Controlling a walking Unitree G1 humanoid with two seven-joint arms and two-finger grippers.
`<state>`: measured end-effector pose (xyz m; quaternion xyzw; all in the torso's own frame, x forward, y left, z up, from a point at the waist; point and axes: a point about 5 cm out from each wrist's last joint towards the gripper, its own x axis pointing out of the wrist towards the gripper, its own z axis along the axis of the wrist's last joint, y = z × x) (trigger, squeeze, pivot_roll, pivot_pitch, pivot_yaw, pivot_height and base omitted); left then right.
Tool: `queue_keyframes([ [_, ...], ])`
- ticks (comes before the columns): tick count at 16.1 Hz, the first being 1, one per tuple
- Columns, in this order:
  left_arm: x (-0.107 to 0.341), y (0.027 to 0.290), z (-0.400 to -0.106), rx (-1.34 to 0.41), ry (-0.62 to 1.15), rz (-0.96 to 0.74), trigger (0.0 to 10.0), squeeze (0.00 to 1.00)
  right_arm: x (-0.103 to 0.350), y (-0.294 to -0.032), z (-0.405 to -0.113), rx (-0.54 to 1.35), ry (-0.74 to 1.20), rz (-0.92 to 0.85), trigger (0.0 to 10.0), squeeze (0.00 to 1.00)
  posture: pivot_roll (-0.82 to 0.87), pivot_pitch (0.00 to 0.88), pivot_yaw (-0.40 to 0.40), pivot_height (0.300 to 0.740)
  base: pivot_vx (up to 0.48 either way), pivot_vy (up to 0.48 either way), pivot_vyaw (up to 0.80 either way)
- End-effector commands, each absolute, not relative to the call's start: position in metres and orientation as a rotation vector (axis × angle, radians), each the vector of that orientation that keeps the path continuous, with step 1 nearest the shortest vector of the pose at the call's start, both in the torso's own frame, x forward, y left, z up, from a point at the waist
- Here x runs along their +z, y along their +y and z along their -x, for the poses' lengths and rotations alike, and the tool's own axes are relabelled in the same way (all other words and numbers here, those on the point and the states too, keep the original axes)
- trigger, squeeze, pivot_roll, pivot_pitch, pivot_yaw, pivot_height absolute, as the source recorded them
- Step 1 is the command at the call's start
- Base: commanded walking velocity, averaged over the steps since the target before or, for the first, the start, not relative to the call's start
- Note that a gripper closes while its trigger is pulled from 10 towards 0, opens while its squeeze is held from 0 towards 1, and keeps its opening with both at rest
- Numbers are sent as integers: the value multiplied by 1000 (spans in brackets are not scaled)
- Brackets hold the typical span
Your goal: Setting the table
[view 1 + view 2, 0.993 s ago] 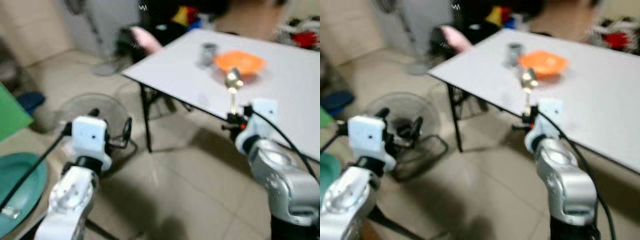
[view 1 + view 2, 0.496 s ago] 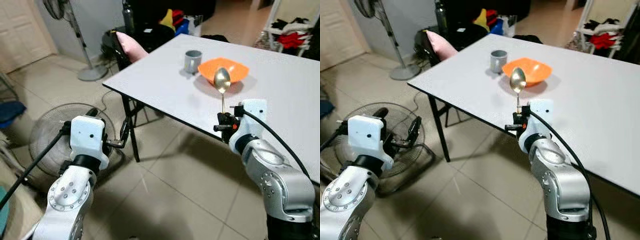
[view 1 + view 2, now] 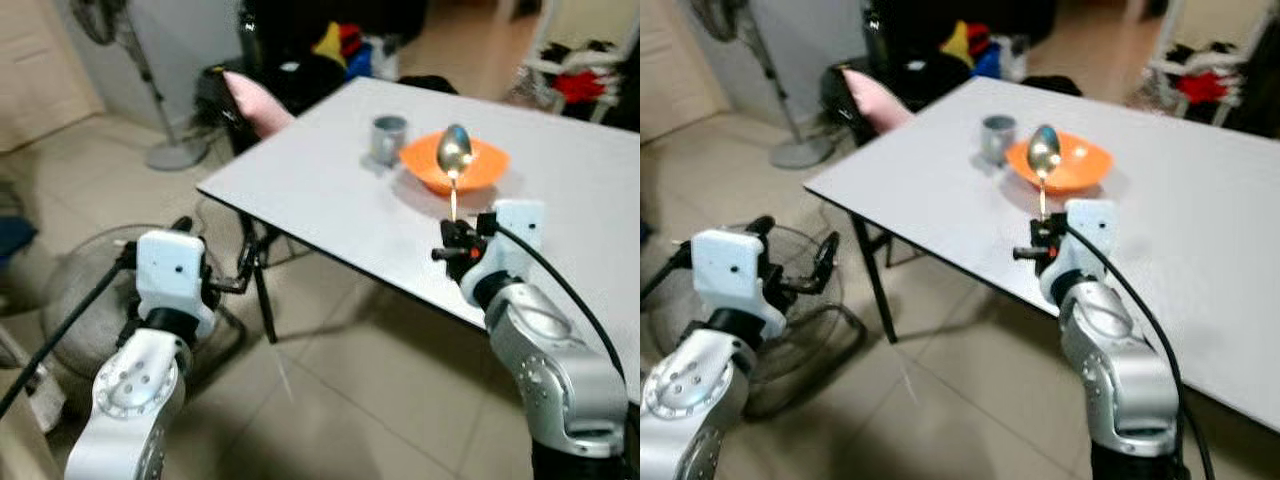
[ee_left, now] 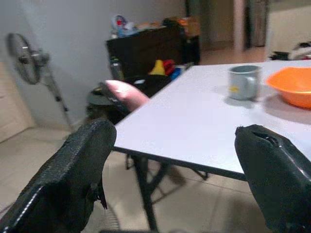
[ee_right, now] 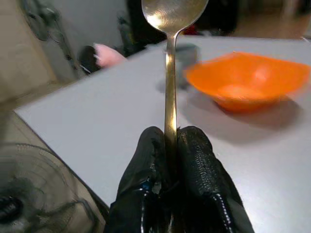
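Gold-toned metal catches the light: a spoon (image 5: 170, 73) stands upright, its handle pinched between the pressed-together black fingers of the right gripper (image 5: 170, 145), held over the table's near edge. On the white table (image 3: 320, 190), an orange bowl (image 3: 455, 165) sits beside a grey mug (image 3: 388, 139), both toward the far side near the left corner. The left gripper (image 4: 180, 160) hangs short of the table with fingers spread wide, holding nothing. A floor fan (image 3: 790, 300) lies on the tiles.
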<state>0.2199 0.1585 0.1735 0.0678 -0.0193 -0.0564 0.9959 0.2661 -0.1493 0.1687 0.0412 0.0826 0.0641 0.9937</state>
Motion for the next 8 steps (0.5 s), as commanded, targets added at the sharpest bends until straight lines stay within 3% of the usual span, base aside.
queue_keyframes([
  [1,171,167,-218,-78,-26,-144,10000,0,178,-140,-263,184,110,-75,10000,0,-32,0,51,740,409,0,0],
  [8,166,172,-214,-50,-13,-154,10000,0,177,-146,-255,186,97,-37,10000,0,-37,0,40,740,410,0,0],
])
